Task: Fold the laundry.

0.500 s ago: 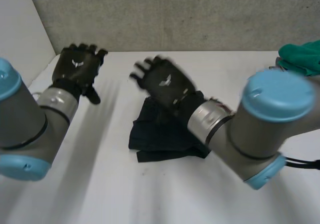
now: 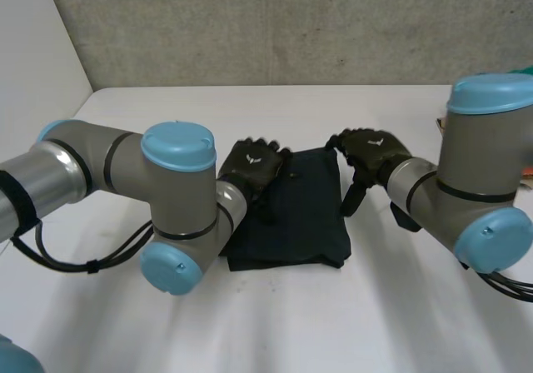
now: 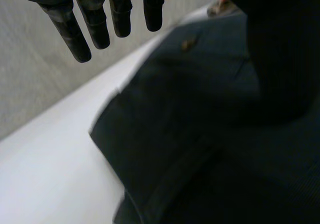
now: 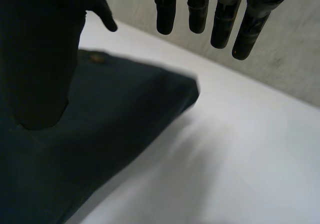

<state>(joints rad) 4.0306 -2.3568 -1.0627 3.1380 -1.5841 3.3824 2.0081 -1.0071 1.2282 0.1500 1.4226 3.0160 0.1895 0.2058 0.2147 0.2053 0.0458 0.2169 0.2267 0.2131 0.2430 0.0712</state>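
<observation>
Head view: a dark garment (image 2: 300, 215) lies folded into a rough rectangle in the middle of the white table (image 2: 250, 323). The left hand (image 2: 254, 166) is at its far left edge and the right hand (image 2: 373, 152) is just beside its far right corner.

Left wrist view: its fingers (image 3: 95, 26) are straight above the cloth and hold nothing. A small rivet (image 3: 187, 45) shows.

Right wrist view: its fingers (image 4: 200, 11) are likewise straight and empty, beyond the corner.

The step looks like squaring the fold. Next, both hands would likely need to pinch an edge for another fold.
</observation>
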